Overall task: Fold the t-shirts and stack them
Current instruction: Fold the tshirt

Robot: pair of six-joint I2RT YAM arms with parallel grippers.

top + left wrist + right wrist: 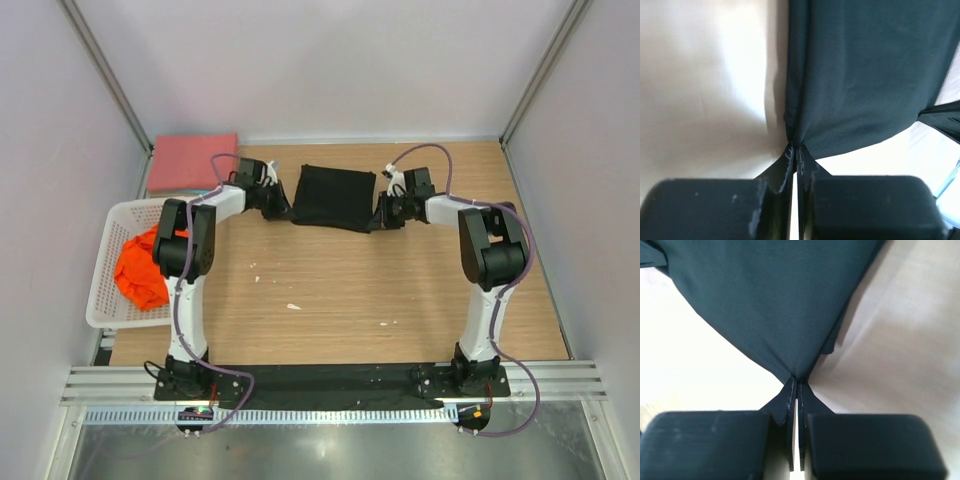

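Observation:
The black t-shirt (335,197) lies folded into a rectangle at the back middle of the table. My left gripper (284,210) is shut on its near left corner, seen pinched in the left wrist view (796,145) with the black cloth (865,75) spreading away. My right gripper (380,218) is shut on its near right corner, pinched in the right wrist view (797,379) under the cloth (775,300). The pinkish-red t-shirt (193,161) lies folded at the back left. The orange t-shirt (143,268) is crumpled in the basket.
The white mesh basket (108,300) stands at the left edge of the table. Grey walls and metal posts close in the back and sides. Small white specks (293,306) lie on the wood.

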